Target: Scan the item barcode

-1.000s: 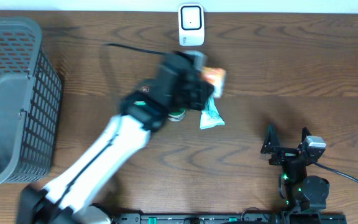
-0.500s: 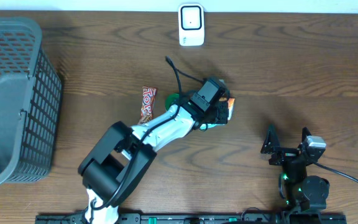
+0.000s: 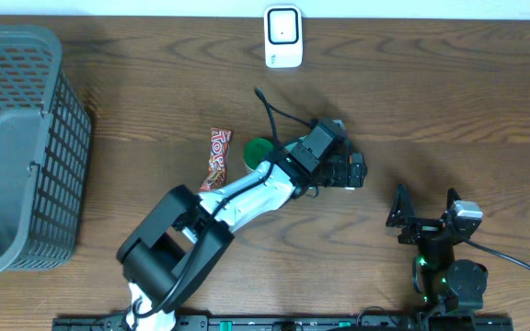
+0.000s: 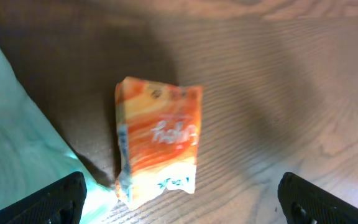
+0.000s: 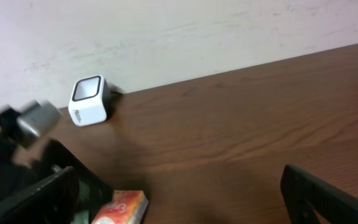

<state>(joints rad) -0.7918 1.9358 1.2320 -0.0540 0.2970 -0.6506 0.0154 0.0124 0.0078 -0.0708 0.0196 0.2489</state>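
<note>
Orange packet [image 4: 157,140] hidden overhead beneath left claw [image 3: 350,171], teal pouch [image 4: 11,143] cropped

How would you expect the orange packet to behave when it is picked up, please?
The orange packet looks creased and puffy, so probably soft and light, likely to crumple under pressure. Its smooth wrapper may be slippery. Lying flat, it should not roll.

Glossy orange packet [image 4: 157,140], matt wood-grain table [image 4: 291,81]

The dark wooden table [image 3: 449,92] carries a grey mesh basket [image 3: 17,147], a white boxy scanner [image 3: 283,37], a red candy bar [image 3: 219,156] and an orange packet [image 4: 157,140].
</note>
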